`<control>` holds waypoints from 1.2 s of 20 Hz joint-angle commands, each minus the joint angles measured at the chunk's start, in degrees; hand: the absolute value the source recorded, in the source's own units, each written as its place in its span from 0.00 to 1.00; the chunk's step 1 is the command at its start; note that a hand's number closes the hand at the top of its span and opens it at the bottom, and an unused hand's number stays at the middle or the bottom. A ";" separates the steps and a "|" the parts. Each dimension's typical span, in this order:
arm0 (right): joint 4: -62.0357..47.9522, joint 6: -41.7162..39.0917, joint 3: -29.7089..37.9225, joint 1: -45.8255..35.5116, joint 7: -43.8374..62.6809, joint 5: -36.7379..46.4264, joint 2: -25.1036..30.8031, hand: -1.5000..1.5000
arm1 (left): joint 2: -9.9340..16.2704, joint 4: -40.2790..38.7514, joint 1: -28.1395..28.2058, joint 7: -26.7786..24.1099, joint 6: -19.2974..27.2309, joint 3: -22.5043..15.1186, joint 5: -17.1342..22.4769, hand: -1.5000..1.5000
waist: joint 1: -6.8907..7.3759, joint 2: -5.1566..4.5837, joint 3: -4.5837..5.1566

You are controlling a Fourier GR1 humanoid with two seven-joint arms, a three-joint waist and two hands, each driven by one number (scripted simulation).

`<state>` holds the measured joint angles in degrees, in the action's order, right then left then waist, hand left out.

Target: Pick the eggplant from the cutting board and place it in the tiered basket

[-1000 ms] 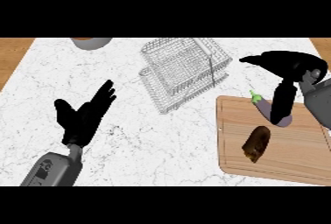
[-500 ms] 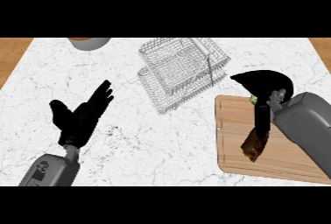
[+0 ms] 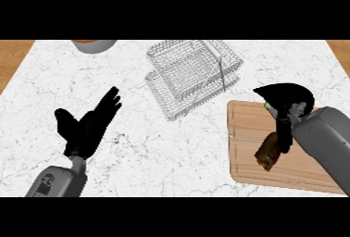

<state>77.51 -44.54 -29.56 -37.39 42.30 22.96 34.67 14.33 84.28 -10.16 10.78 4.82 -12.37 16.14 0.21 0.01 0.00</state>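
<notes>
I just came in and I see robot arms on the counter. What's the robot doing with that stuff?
The robot's right hand is down over the top end of the wooden cutting board, its fingers curled where the dark eggplant with a green stem lies. A brown oblong food item lies on the board too. The eggplant is not yet in the tiered wire basket, which sits on the white marble counter. The left hand rests open, off to the left.

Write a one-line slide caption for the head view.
Right robot hand curled over the eggplant on the cutting board, beside the tiered basket; left robot hand rests open.
</notes>
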 commanded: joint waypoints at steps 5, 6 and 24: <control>2.36 1.04 3.00 5.80 -4.63 10.37 -0.24 0.00 | -1.57 3.56 0.82 3.29 0.00 1.80 -2.00 0.50 | -0.02 0.02 -0.01; 0.14 0.81 3.99 5.35 -7.60 11.43 1.63 0.00 | -2.38 -2.48 0.11 -1.43 -1.36 2.26 -3.07 0.50 | -0.11 -0.06 0.00; -9.32 8.20 12.68 9.11 -20.39 26.41 -3.57 0.00 | -4.71 4.90 3.09 3.78 -3.95 4.86 -5.83 0.50 | 0.10 0.01 -0.01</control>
<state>70.10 -37.42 -19.04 -28.56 23.13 46.61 32.50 9.95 85.37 -9.30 12.81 0.95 -7.71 10.89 0.21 -0.02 -0.01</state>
